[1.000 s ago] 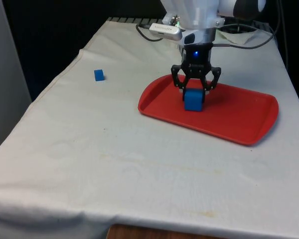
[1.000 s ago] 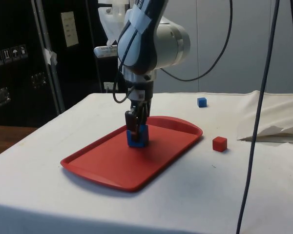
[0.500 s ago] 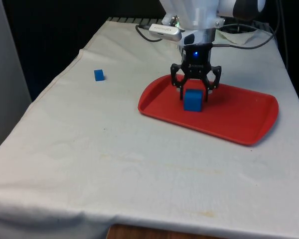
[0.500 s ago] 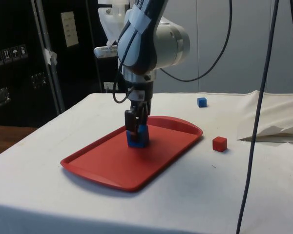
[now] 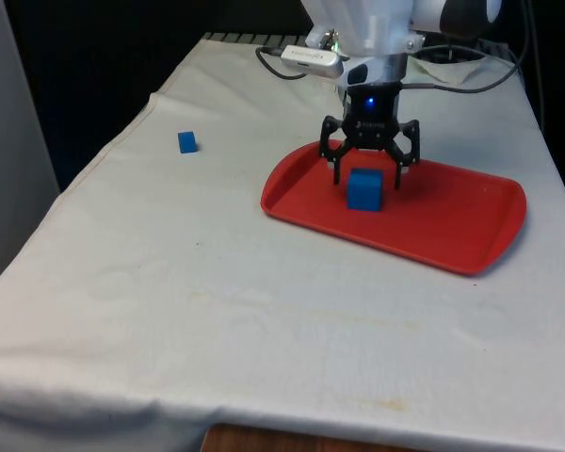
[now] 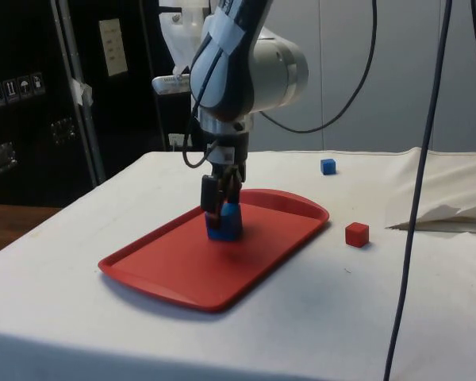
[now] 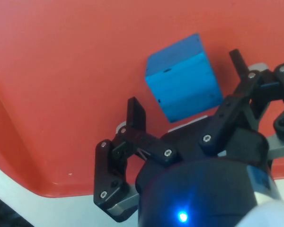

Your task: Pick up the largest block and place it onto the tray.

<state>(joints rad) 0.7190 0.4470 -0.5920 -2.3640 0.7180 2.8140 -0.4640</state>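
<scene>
Now gripper (image 5: 368,179) hanging wide open astride big blue block (image 5: 364,188), apparently untouched, resting on red tray (image 5: 471,221); lifting straight up avoids nudging block.

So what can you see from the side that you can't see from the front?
The side view has a small red block lying on the cloth beside the tray, plus dark cabinets behind the table. The front view lets you see both fingers spread apart, one on each side of the big blue block, not touching it. Both views share the red tray with the big blue block sitting on it, the gripper open just above the block, and a small blue block far off on the white cloth.
</scene>
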